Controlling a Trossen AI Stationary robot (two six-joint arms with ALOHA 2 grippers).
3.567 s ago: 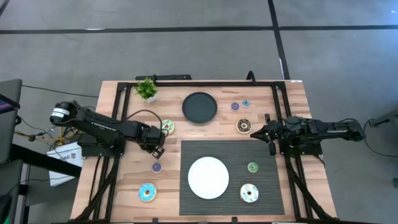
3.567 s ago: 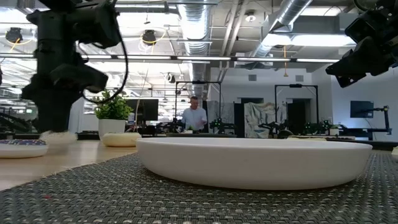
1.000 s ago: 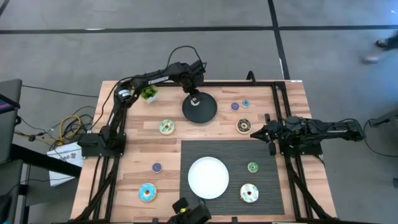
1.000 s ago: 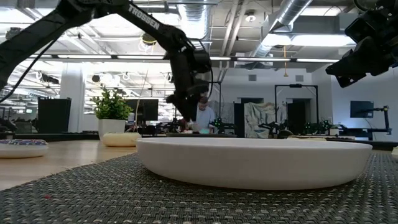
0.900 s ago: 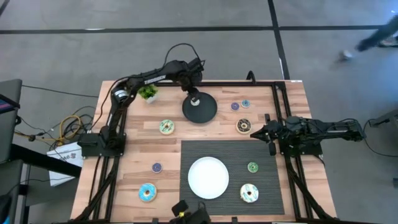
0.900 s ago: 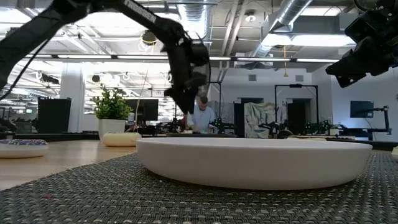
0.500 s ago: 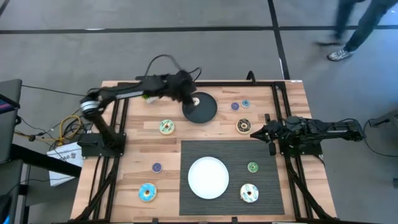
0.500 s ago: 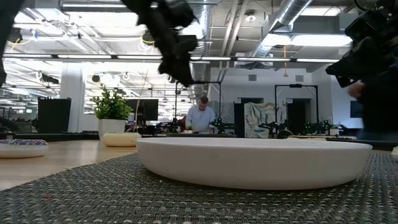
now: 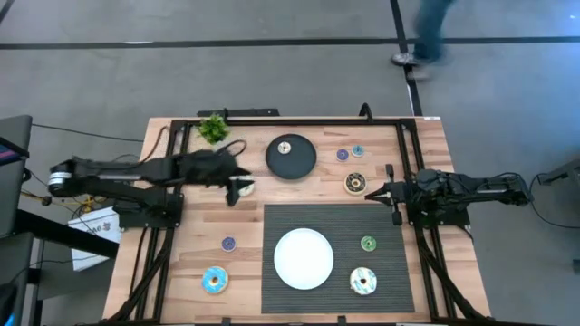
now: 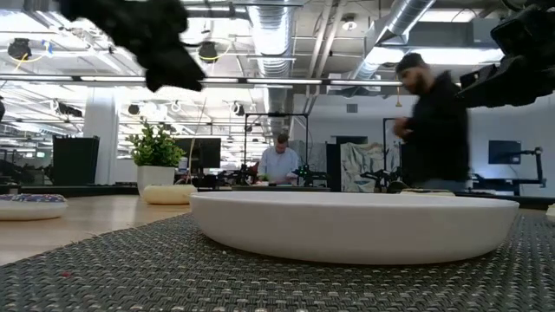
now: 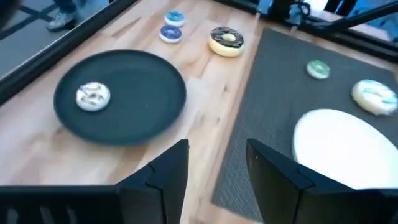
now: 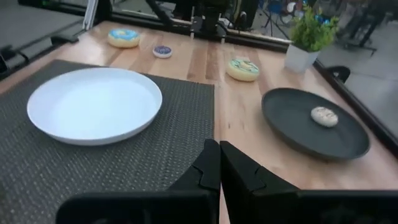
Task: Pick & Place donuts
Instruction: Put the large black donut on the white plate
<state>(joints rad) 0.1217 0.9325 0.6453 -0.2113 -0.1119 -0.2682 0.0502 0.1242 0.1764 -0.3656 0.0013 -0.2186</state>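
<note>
A cream mini donut [image 9: 285, 148] lies on the black plate [image 9: 299, 163], also in the left wrist view as the cream mini [image 11: 93, 96]. My left gripper [image 9: 237, 189] hangs open and empty [image 11: 217, 169], high over the white-green donut [image 12: 242, 68] left of that plate. The brown donut [image 9: 354, 182], a purple mini [image 9: 342, 155] and a blue mini [image 9: 357, 151] lie right of the plate. A green mini [image 9: 368, 243] and a pale donut [image 9: 362, 281] rest on the mat. The blue donut [image 9: 215, 280] and another purple mini [image 9: 227, 244] lie near left. My right gripper [image 9: 373, 193] waits, shut [image 12: 219, 163], beside the brown donut.
A white plate [image 9: 304, 258] sits on the dark woven mat [image 9: 399, 272]. A small potted plant [image 9: 213, 129] stands at the far left corner. Black frame rails [image 9: 272, 119] run along the table's sides. A person walks past beyond the far edge [image 10: 434, 130].
My left gripper has risen from the black plate and swung back toward the table's left and near side, still moving over the white-green donut. The cream mini is now on the black plate. A person has walked across behind the table.
</note>
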